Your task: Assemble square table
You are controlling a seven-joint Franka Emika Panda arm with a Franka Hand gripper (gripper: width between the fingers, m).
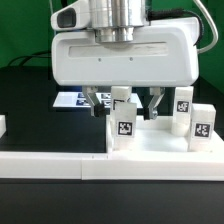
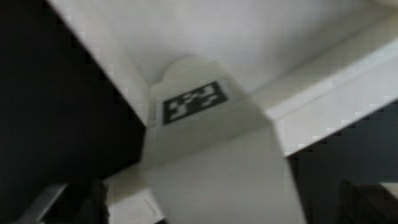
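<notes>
The white square tabletop (image 1: 160, 150) lies flat near the front of the table. Four short white tagged legs stand upright on it: two on the exterior view's left and two on its right (image 1: 183, 108) (image 1: 203, 128). My gripper (image 1: 123, 108) hangs straight over one of the left legs, with a dark finger on each side (image 1: 92, 100) and a gap between each finger and the leg. It is open and holds nothing. In the wrist view this leg (image 2: 205, 140) with its tag fills the space between the fingers (image 2: 71, 205), below the gripper (image 2: 214, 212).
A long white rail (image 1: 45, 166) runs along the front edge, touching the tabletop's front side. The marker board (image 1: 70, 98) lies flat behind the gripper on the black table. A small white piece (image 1: 2, 125) shows at the exterior view's far left.
</notes>
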